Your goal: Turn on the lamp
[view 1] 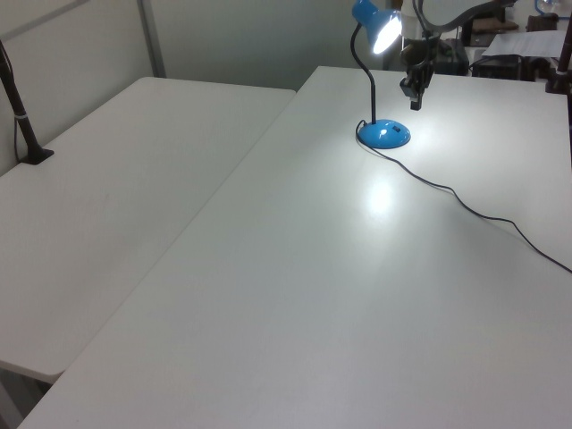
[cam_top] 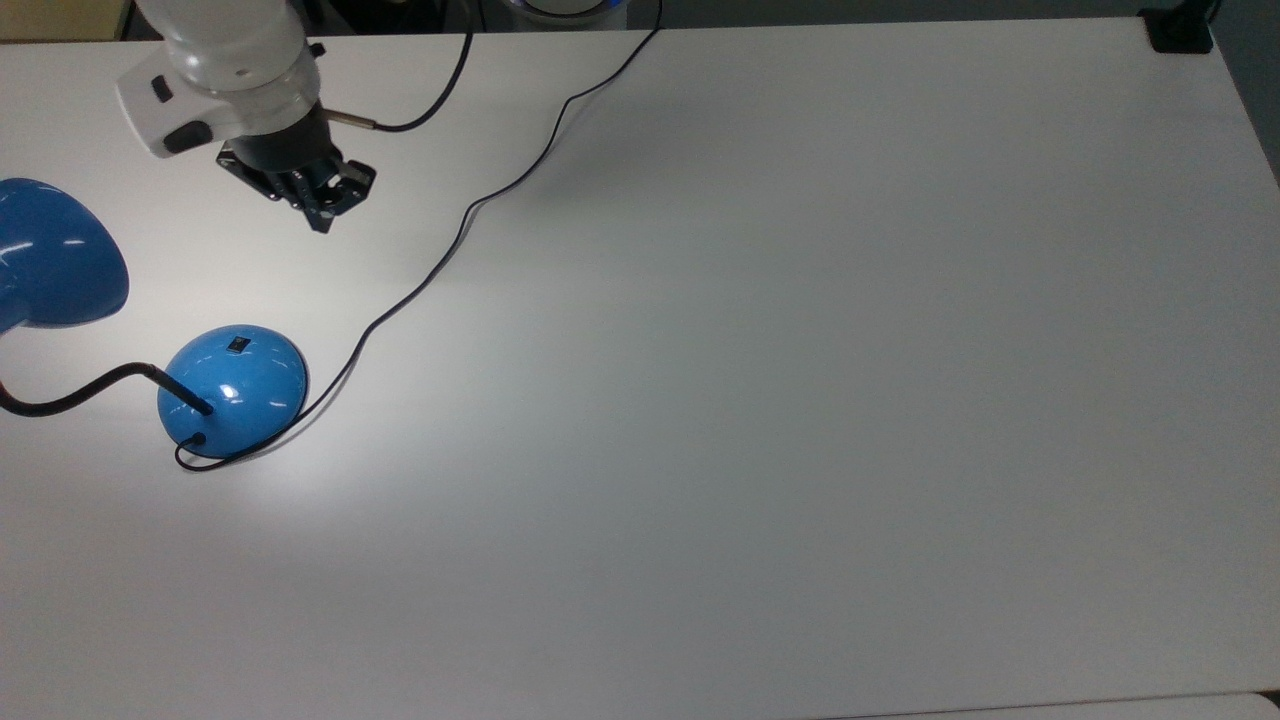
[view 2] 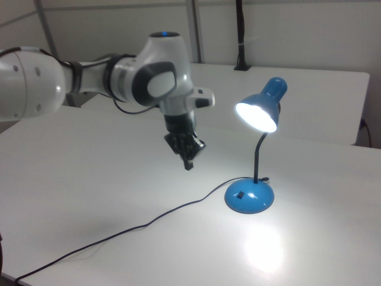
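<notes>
Blue lamp [view 2: 250, 195] seemingly to one side of end effector [view 2: 188, 165]

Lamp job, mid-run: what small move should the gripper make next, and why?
Probably none toward the switch: just keep it lifted clear. The glossy blue desk lamp is already lit, its shade glowing and a bright patch on the white table. The gripper hangs shut above the table, apart from the lamp's base.

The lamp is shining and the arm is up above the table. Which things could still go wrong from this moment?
1. The thin black cord runs across the table close under the claw; a low move of the arm might snag it and drag the lamp.
2. The claw hangs near the lit shade; a swing toward it could knock the lamp over.
3. A return onto the switch might turn the light off.
</notes>
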Controlling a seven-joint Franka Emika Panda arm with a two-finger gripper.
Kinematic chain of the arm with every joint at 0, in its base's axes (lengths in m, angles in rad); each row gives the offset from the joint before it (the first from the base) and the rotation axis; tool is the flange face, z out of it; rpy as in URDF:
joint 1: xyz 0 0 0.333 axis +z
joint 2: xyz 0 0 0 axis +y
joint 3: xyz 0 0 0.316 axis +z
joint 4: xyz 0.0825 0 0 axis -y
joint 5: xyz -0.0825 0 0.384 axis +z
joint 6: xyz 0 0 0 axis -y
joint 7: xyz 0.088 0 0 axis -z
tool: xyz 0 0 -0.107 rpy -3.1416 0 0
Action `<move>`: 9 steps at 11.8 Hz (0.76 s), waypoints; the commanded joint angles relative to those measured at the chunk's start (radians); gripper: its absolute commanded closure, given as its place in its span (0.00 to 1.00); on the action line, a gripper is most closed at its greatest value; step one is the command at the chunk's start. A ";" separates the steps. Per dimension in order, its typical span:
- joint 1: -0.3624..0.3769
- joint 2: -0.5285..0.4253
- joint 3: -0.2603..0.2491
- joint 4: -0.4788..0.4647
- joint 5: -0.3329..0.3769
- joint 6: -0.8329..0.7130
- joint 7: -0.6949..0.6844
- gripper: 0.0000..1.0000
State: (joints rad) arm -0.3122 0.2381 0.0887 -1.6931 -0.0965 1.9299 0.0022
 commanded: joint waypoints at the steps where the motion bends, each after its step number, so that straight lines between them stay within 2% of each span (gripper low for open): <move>1: 0.115 -0.143 -0.007 -0.036 -0.011 -0.147 -0.002 1.00; 3: 0.203 -0.229 -0.009 -0.031 -0.011 -0.221 -0.002 0.99; 5: 0.290 -0.281 -0.036 -0.030 -0.005 -0.264 0.005 0.99; 7: 0.393 -0.298 -0.150 -0.031 0.027 -0.279 0.007 0.98; 8: 0.392 -0.295 -0.155 -0.031 0.032 -0.281 0.006 0.81; 9: 0.390 -0.292 -0.162 -0.030 0.031 -0.282 0.004 0.41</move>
State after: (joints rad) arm 0.0477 -0.0437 -0.0251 -1.6984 -0.0826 1.6576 0.0098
